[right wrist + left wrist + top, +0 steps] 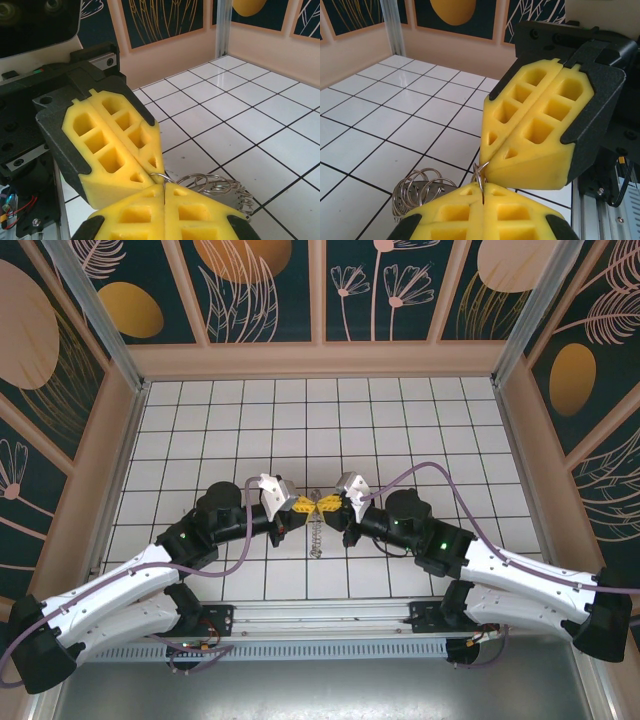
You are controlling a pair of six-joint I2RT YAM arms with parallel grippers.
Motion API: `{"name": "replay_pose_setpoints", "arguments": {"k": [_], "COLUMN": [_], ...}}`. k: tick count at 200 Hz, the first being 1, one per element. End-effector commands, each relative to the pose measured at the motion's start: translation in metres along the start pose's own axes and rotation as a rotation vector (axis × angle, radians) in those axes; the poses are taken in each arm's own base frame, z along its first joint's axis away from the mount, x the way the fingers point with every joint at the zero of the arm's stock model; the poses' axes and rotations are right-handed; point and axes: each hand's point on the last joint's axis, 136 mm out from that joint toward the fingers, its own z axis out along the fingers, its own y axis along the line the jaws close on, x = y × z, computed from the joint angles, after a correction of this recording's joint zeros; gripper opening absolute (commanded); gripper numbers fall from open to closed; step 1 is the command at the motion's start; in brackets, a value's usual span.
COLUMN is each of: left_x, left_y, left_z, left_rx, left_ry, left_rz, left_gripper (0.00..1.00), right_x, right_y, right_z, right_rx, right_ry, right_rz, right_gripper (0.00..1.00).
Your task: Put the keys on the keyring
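I'm looking into a boxed-in lab test cell. Leaf-patterned wall panels and aluminium posts fence my white gridded surface and its arm rail.

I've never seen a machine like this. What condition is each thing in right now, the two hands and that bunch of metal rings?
left hand: shut, pinching a thin loop of the keyring.
right hand: shut, pinching the same loop, tip to tip with the left hand.
keyring: a bunch of silvery loops trailing below the hands; resting or hanging, unclear.
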Motion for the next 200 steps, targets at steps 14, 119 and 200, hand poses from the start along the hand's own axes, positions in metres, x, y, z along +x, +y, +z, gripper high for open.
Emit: {"name": "replay_pose_setpoints", "arguments": {"k": [14,119,200], "left_x": [-0.009,-0.007,-0.012], "left_y": [-0.015,-0.019,-0.023], "left_z": [0.000,0.001,-0.002], "left_rx": [0.070,0.078,0.085], "left_ry": [-0.016,0.000,-0.014], "left_rz": [0.032,0.036,0.043], "left_gripper": [0.00,0.00,0.00], "right_x": [-0.040,-0.041,-0.027], "right_y": [0.001,-0.013,-0.022], "right_z": [-0.011,-0.014,-0.009], "right_rx": [0.014,0.034,0.074], "right_ry": [-0.157,-0.159,-0.099], "right_rz": [-0.008,0.078,0.098], "right_gripper": [0.00,0.00,0.00]}}
